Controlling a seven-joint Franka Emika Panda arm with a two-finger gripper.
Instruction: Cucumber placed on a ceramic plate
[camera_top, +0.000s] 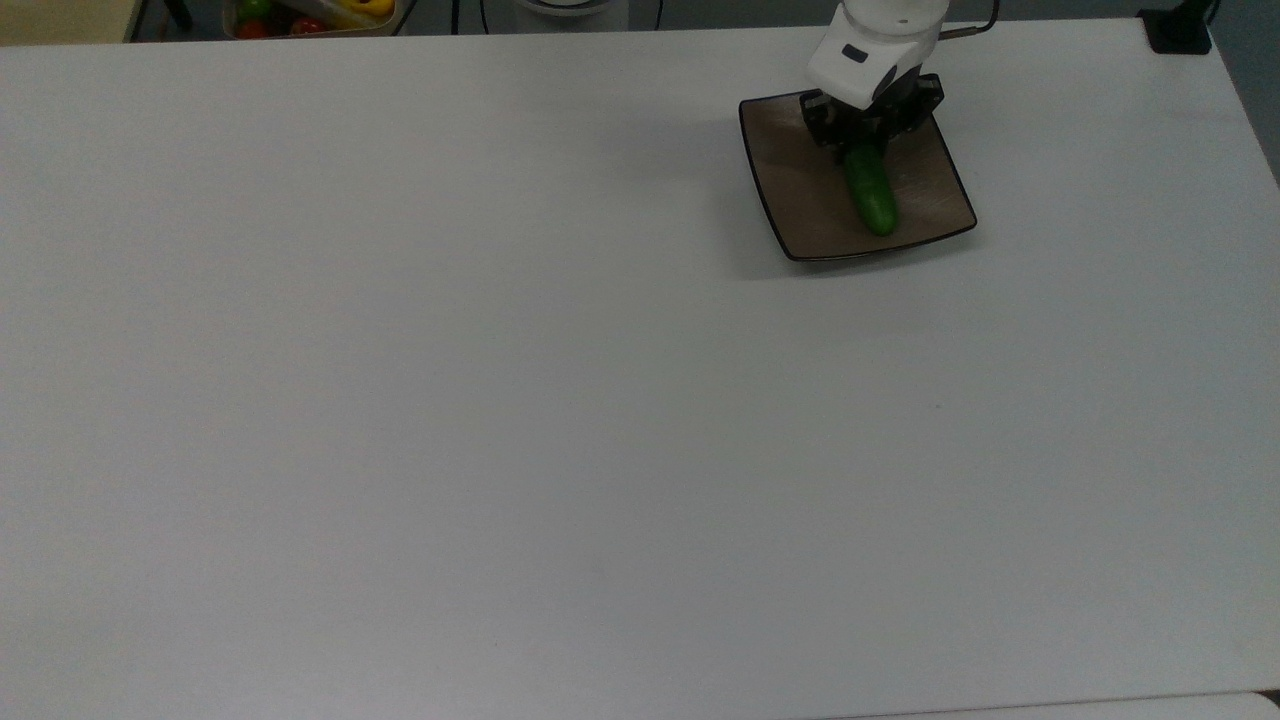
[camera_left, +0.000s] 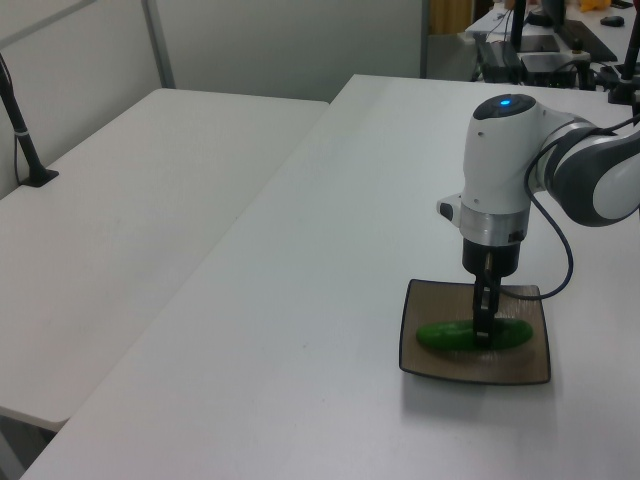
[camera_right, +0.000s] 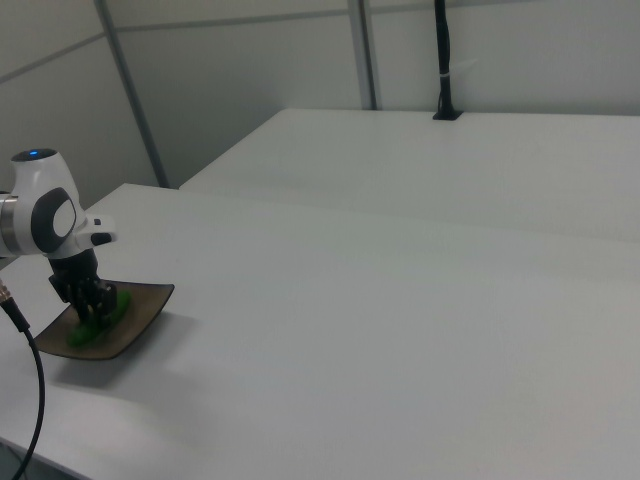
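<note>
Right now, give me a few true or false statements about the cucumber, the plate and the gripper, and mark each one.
1. The cucumber lies within the plate. True.
2. The gripper is far from the cucumber. False: its fingers are at the cucumber.
3. The plate is round and white. False: it is square and brown.
4. The plate sits on a white table. True.
5. The cucumber stands upright. False: it lies lengthwise.
</note>
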